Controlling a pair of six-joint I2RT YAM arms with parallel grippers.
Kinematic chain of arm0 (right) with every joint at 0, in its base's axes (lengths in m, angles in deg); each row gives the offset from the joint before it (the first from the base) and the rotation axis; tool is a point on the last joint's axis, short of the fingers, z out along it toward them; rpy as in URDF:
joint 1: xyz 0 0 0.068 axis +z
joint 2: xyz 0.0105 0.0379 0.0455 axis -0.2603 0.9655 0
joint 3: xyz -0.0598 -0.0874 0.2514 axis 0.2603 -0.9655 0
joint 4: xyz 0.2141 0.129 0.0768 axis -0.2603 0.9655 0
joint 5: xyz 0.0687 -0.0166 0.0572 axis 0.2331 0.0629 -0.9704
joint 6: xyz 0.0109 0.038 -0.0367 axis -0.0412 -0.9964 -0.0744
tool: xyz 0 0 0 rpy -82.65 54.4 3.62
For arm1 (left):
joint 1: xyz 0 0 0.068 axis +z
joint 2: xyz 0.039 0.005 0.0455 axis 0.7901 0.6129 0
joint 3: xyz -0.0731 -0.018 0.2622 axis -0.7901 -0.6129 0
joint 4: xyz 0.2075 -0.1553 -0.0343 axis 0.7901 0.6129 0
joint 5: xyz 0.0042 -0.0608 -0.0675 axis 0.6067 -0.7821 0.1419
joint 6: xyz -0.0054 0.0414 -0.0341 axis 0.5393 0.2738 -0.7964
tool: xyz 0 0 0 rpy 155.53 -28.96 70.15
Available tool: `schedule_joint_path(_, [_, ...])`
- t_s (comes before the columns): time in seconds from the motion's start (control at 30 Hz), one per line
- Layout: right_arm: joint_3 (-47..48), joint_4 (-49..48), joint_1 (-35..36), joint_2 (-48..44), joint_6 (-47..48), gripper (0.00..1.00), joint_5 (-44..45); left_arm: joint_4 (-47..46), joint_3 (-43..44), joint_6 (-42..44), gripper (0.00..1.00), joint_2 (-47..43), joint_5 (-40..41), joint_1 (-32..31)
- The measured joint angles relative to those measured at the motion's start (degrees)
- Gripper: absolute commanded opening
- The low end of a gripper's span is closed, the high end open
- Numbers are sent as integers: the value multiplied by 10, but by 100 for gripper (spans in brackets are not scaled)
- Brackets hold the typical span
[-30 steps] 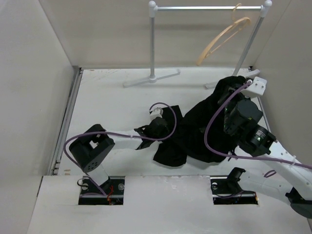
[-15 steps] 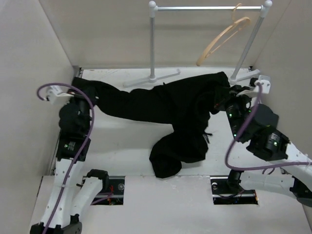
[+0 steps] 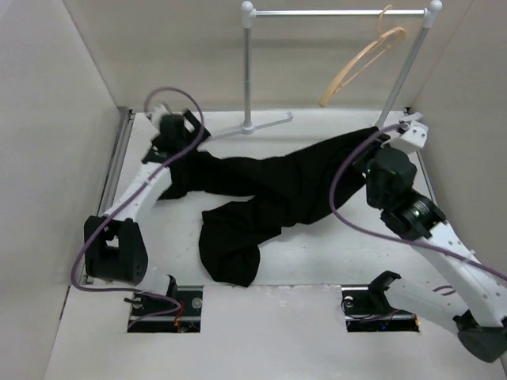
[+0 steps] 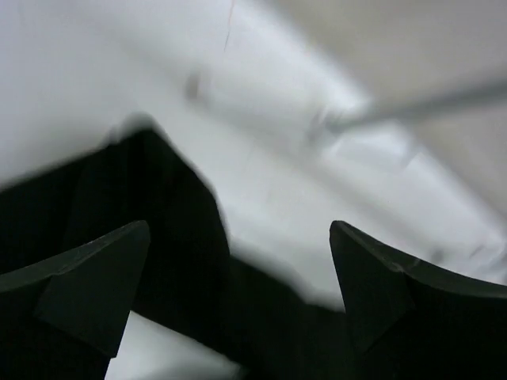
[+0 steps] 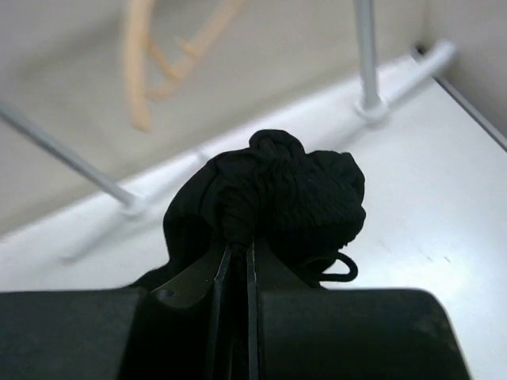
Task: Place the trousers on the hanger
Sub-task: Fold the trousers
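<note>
The black trousers lie stretched across the table from left to right, with one leg folded toward the front. My right gripper is shut on a bunched end of the trousers at the right, and a drawstring loop hangs out beside it. My left gripper hovers open over the left leg end at the back left. In the left wrist view its jaws stand wide apart above the black fabric, holding nothing. The tan wooden hanger hangs tilted on the rail, behind the right gripper.
A white garment rail stands at the back, its two feet resting on the table. Grey walls close in on the left, back and right. The right rail post rises close behind the held bundle.
The left gripper opened, let go of the leg end and moved from the far left toward the back. The leg end slid rightward. The right gripper stays shut on the trousers.
</note>
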Motion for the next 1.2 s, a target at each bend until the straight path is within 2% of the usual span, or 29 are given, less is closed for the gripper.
schedule_joint_path(0.07, [-23, 16, -61, 32, -26, 6, -47, 22, -91, 14, 100, -38, 16, -56])
schedule_joint_path(0.17, [-62, 34, -117, 45, -50, 6, -94, 59, -222, 30, 100, -206, 42, -149])
schedule_joint_path(0.3, [-70, 33, -136, 39, -61, 7, -128, 78, -326, 12, 100, -439, 90, -204])
schedule_joint_path(0.4, [-76, 22, -148, 28, -69, 7, -143, 116, -409, -39, 90, -518, 109, -245])
schedule_joint_path(0.43, [-83, 19, -153, 23, -73, 7, -147, 136, -440, -61, 89, -527, 111, -267])
schedule_joint_path(0.5, [-96, 18, -162, 14, -84, 7, -155, 174, -491, -99, 80, -520, 113, -310])
schedule_joint_path(0.57, [-105, 17, -169, 13, -93, 7, -167, 193, -511, -122, 81, -488, 116, -342])
schedule_joint_path(0.6, [-108, 18, -171, 14, -96, 7, -172, 193, -513, -130, 76, -463, 120, -353])
schedule_joint_path(0.63, [-109, 17, -172, 16, -99, 7, -176, 180, -513, -137, 67, -435, 125, -362])
schedule_joint_path(0.73, [-115, 16, -173, 18, -105, 8, -185, 134, -511, -150, 24, -349, 136, -369])
schedule_joint_path(0.77, [-115, 16, -174, 17, -107, 8, -187, 120, -506, -151, 16, -324, 140, -364])
schedule_joint_path(0.83, [-117, 14, -175, 17, -109, 8, -191, 97, -500, -148, 11, -297, 138, -340])
schedule_joint_path(0.9, [-125, 7, -181, 14, -110, 8, -194, 103, -495, -134, 11, -323, 141, -288])
schedule_joint_path(0.97, [-136, 6, -199, 8, -113, 7, -198, 130, -474, -112, 11, -392, 154, -201])
schedule_joint_path(1.07, [-146, 8, -237, 4, -121, 8, -204, 151, -387, -65, 18, -463, 180, -61])
schedule_joint_path(1.1, [-148, 7, -250, 4, -126, 8, -208, 148, -353, -50, 24, -468, 184, -16])
schedule_joint_path(1.13, [-150, 8, -264, 6, -132, 10, -213, 143, -322, -37, 38, -468, 188, 28])
schedule_joint_path(1.2, [-151, 7, -290, 21, -146, 27, -228, 126, -279, -17, 74, -448, 193, 96])
